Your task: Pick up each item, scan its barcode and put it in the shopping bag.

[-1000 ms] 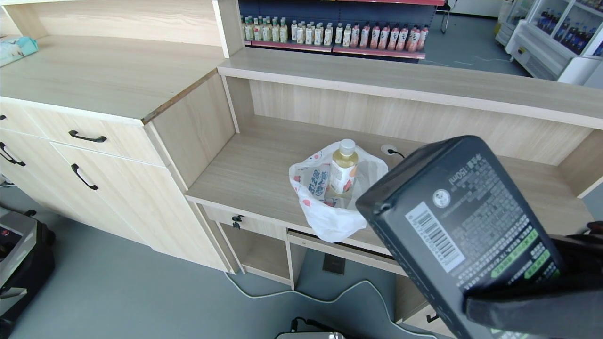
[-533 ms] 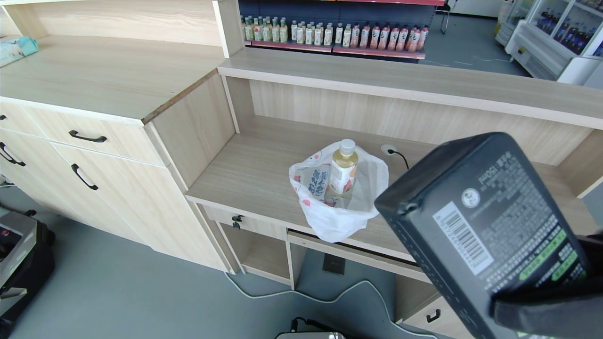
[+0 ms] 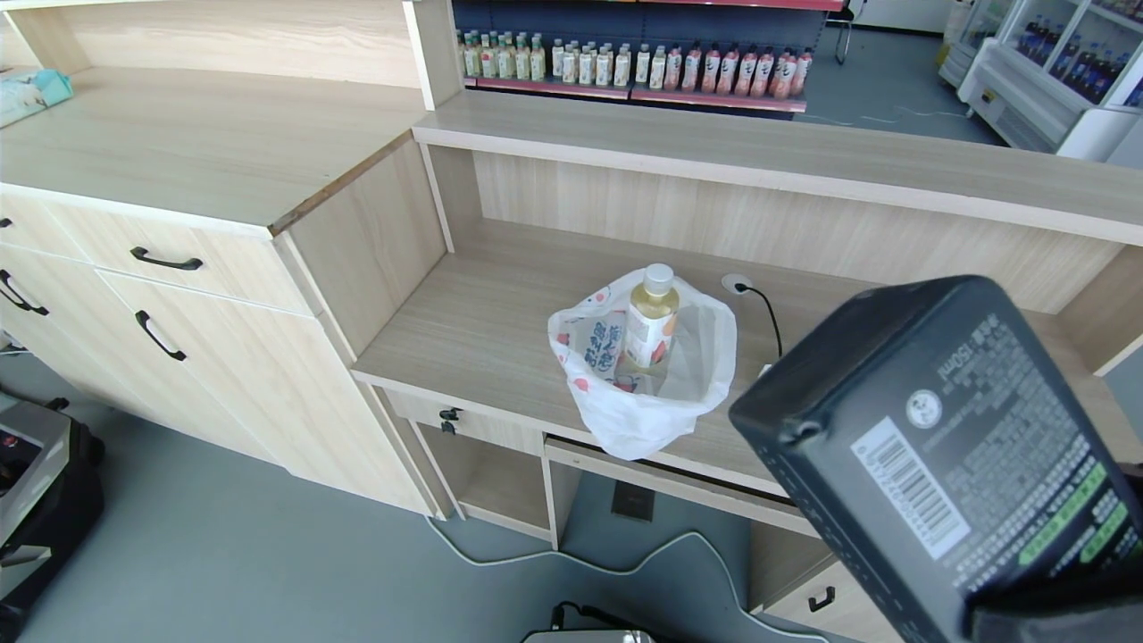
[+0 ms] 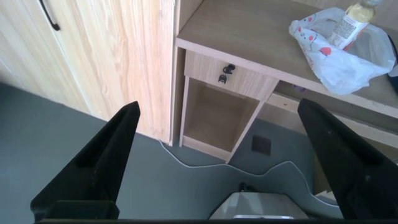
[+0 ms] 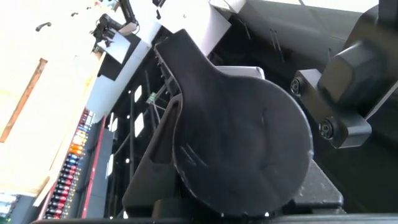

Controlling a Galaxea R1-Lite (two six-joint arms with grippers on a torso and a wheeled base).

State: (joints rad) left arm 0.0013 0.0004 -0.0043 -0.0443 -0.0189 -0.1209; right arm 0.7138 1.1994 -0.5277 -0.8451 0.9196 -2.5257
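Dark bottle (image 3: 938, 446), pinched by the right gripper (image 3: 1063, 612), hangs right of the shopping bag (image 3: 643, 393). Hold its barcode (image 3: 911, 487) steady for the scan. Jaws of the left gripper (image 4: 214, 158) are spread.

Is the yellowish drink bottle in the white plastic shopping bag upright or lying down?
Upright. The yellowish drink bottle stands in the white plastic shopping bag, its white cap on top.

A white barcode label (image 3: 911, 489) is being shown on the upturned face of the dark container (image 3: 982, 420), beside dense white print too small to be made out. Blue characters are being displayed on the shopping bag (image 3: 596, 346), and a printed label on the drink bottle (image 3: 650, 332).
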